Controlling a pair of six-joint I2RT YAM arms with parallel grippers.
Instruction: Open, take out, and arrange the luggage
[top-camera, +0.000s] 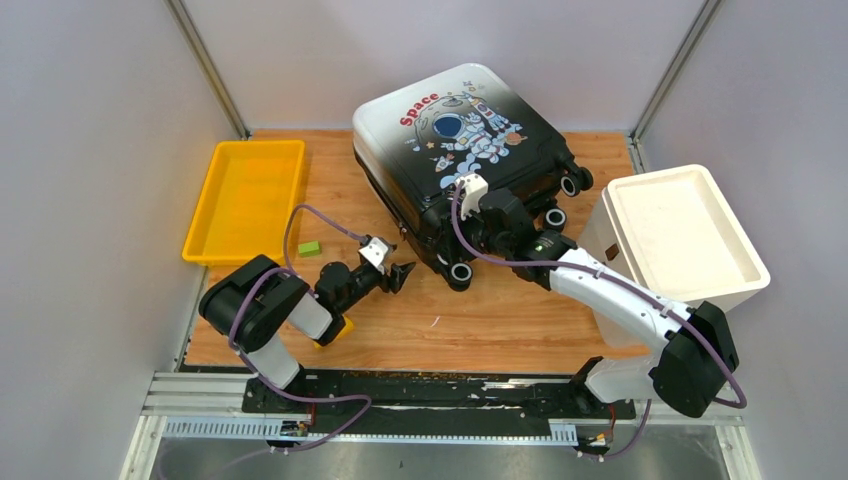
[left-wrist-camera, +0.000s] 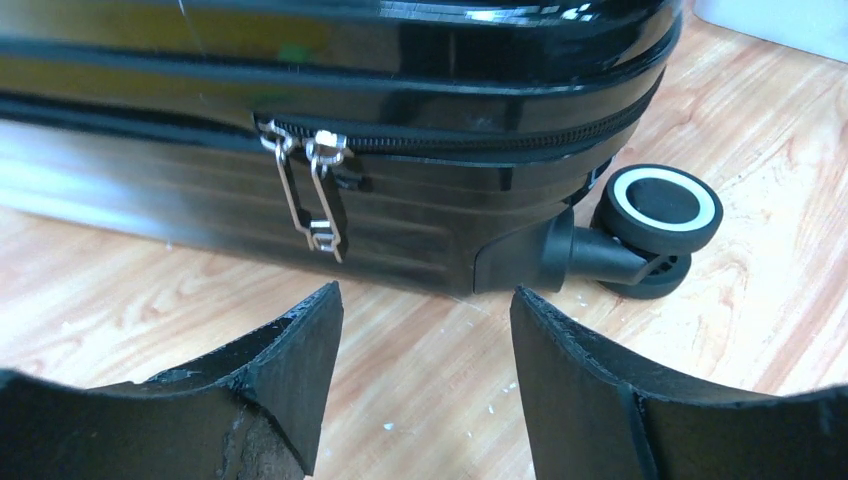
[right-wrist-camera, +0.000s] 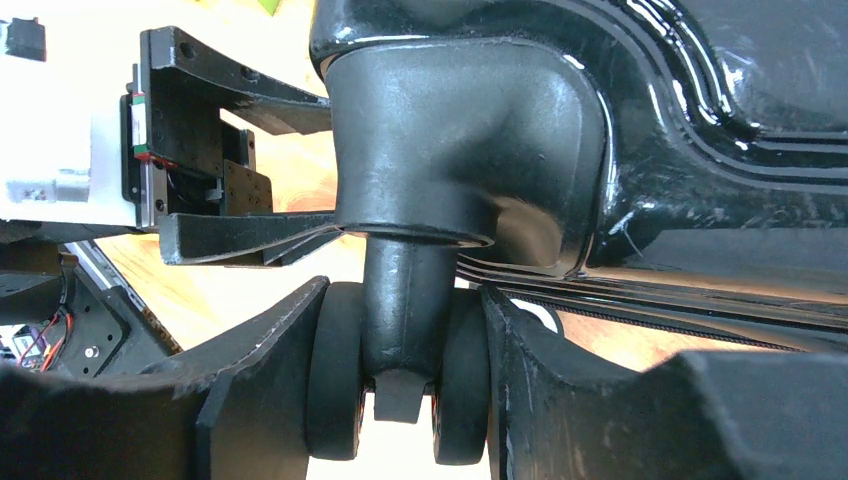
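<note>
Luggage (top-camera: 455, 140): a small hard-shell suitcase is laid flat at the far middle of the wooden counter (top-camera: 500, 320), printed side up. A cartoon astronaut and the red word "Space" are seen on its black-to-white shell.
Zip: shown closed in the left wrist view, with two metal zip pulls (left-wrist-camera: 312, 195) hung side by side on the glossy black side wall.
Corner wheel (left-wrist-camera: 660, 205): a black caster with a white ring, seen at the near corner.
Left hand (top-camera: 403, 272): held low over the counter, just short of the side wall. Its fingers are partly open, nothing is held between them, and they are pointed toward the zip pulls.
Right hand (right-wrist-camera: 400, 390): closed around a twin wheel (right-wrist-camera: 335, 380) of the luggage, with one finger pressed against each outer face.
Yellow tray (top-camera: 245, 195): set at the far left, apart from the luggage.
Green block (top-camera: 309, 247): a small piece laid on the counter just beside the tray.
White bin (top-camera: 685, 235): placed at the right edge, near the wheels.
</note>
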